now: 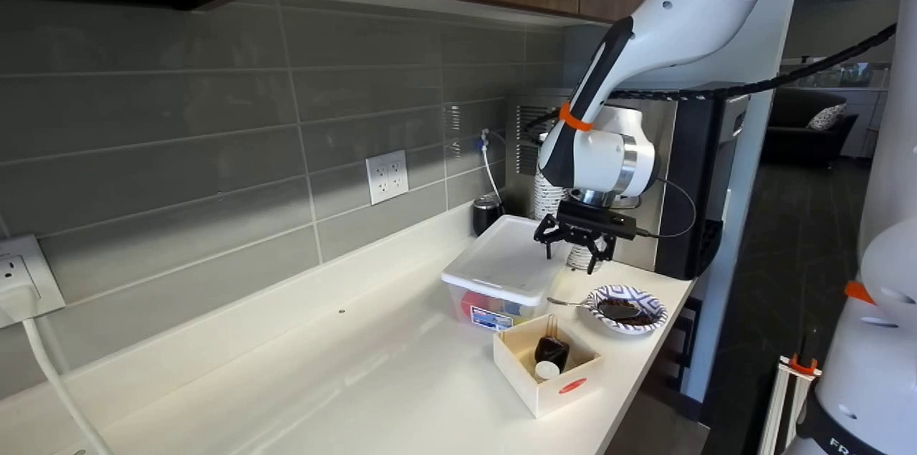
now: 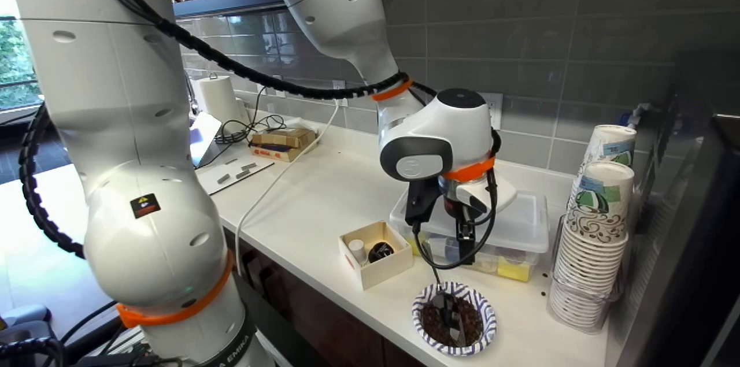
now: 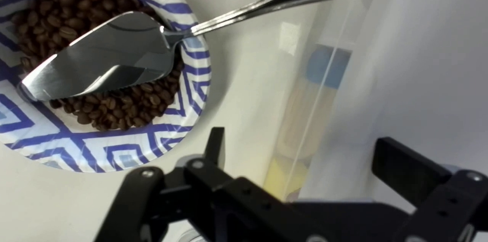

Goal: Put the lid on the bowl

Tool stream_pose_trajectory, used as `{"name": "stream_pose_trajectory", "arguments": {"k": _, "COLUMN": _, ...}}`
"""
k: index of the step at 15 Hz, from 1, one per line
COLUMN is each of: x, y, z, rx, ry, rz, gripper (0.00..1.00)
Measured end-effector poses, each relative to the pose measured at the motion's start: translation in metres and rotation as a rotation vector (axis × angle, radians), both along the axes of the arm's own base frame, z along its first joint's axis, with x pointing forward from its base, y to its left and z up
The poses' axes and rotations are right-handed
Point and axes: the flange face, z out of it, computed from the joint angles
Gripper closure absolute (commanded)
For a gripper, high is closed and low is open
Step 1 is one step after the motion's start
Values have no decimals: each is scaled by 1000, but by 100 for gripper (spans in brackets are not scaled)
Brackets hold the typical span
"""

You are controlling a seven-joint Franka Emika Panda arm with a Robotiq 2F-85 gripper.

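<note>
The white rectangular lid (image 1: 510, 258) lies flat over the top of the low translucent tub, the bowl (image 1: 458, 301). In an exterior view the lid (image 2: 520, 219) and the tub (image 2: 491, 264) are partly hidden by the arm. I cannot tell whether the lid's edges are pressed down all round. My gripper (image 1: 571, 261) is open and empty, above the tub's edge nearest the patterned dish. In the wrist view, one finger of my gripper (image 3: 299, 137) is over the lid (image 3: 419, 66) and the other over the counter. Coloured pieces show through the tub wall (image 3: 324, 93).
A patterned dish (image 2: 422, 335) of coffee beans holds a metal server (image 3: 114, 55), its handle reaching toward the tub. A wooden box (image 1: 516, 376) with small items stands in front of the tub. Stacked paper cups (image 2: 592, 251) stand beside the tub. A dark tumbler (image 1: 486, 215) stands behind.
</note>
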Motion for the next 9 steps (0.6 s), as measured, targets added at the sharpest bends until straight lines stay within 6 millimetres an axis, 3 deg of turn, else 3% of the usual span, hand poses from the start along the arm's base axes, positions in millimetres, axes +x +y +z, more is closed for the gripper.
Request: {"name": "stream_pose_trajectory", "arguments": {"k": 9, "x": 29, "y": 22, "z": 18, "rx": 1, "ry": -48, "rz": 9, "gripper": 0}}
